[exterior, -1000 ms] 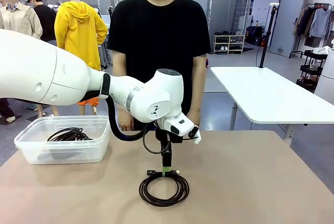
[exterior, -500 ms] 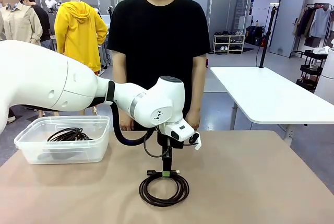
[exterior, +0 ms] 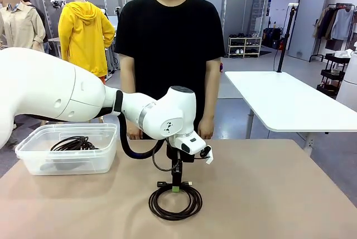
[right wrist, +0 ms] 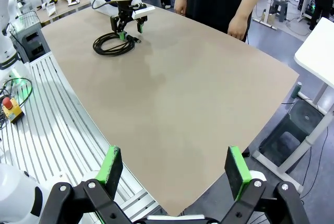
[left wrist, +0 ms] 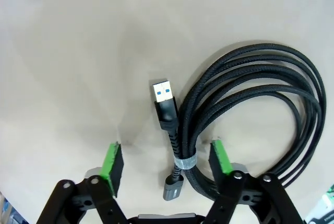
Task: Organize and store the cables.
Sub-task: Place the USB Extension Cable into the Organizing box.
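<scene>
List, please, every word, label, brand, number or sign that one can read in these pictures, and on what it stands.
None can be read.
Small dark logo on the left arm's white joint: a mark, no letters legible.
White tag hanging beside the left gripper: too small.
Coiled USB cable and clear plastic bin: no print visible.

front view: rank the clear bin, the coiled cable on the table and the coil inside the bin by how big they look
1. Clear bin, plainly the largest.
2. Coiled cable on the table.
3. Coil inside the bin. It looks slightly smaller, but it lies farther from the camera and partly behind the bin wall, so the two coils may really be alike.
</scene>
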`<move>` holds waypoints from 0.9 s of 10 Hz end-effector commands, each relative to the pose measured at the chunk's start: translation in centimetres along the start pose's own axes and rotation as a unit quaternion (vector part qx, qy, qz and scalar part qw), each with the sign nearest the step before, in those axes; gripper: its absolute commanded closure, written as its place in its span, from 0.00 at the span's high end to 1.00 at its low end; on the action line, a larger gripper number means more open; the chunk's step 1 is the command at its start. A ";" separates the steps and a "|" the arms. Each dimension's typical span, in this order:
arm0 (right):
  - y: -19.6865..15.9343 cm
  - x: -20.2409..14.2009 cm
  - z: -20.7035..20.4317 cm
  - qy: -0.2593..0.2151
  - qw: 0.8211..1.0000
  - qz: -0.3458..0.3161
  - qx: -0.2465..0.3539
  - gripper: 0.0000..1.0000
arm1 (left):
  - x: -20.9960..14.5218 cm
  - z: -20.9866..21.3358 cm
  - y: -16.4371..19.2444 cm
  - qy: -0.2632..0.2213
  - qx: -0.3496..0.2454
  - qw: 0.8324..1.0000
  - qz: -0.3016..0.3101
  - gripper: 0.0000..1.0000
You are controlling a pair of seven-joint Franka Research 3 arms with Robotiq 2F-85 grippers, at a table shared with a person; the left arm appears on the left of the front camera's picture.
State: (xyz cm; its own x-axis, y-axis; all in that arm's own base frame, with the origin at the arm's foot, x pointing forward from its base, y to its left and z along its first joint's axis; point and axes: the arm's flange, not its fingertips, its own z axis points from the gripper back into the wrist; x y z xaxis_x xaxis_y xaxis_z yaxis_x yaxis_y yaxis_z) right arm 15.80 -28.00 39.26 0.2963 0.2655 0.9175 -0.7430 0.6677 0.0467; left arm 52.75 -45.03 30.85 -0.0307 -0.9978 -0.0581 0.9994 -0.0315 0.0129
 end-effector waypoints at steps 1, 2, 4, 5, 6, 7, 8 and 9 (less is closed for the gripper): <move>0.0 0.1 0.2 -0.004 1.000 0.009 -0.001 1.00 | -0.6 -0.6 -0.4 -0.033 -0.024 0.999 -0.020 0.22; 0.0 0.1 0.2 -0.004 1.000 0.009 -0.001 1.00 | -0.8 -0.8 -0.3 -0.034 -0.027 0.999 -0.023 0.00; 0.0 0.1 0.2 -0.004 1.000 0.009 -0.001 1.00 | -0.7 -0.6 -0.3 -0.033 -0.027 0.999 -0.023 0.00; 0.0 0.1 0.2 -0.004 1.000 0.009 -0.001 1.00 | -0.6 -0.2 -0.4 -0.032 -0.030 0.999 -0.019 0.03; 0.0 0.1 0.2 -0.004 1.000 0.009 -0.001 1.00 | -0.7 0.8 -0.5 -0.024 -0.030 0.999 -0.021 0.00; 0.0 0.1 0.2 -0.004 1.000 0.009 -0.001 1.00 | -0.9 2.3 -0.7 -0.033 -0.026 0.999 -0.028 0.00; 0.0 0.1 0.2 -0.004 1.000 0.009 -0.001 1.00 | -1.1 4.4 -1.0 -0.054 -0.027 0.998 -0.033 0.00; 0.0 0.1 0.2 -0.004 1.000 0.009 -0.001 1.00 | -1.8 8.1 -1.4 -0.073 -0.018 0.996 -0.041 0.00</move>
State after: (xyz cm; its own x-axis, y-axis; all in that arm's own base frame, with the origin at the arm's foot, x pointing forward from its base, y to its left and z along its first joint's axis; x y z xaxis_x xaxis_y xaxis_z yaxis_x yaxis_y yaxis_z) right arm 15.81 -27.99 39.27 0.2964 0.2664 0.9172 -0.7430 0.6677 0.0461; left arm 52.30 -45.36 35.43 -0.0803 -0.9960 0.0403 0.9968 -0.0805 -0.0025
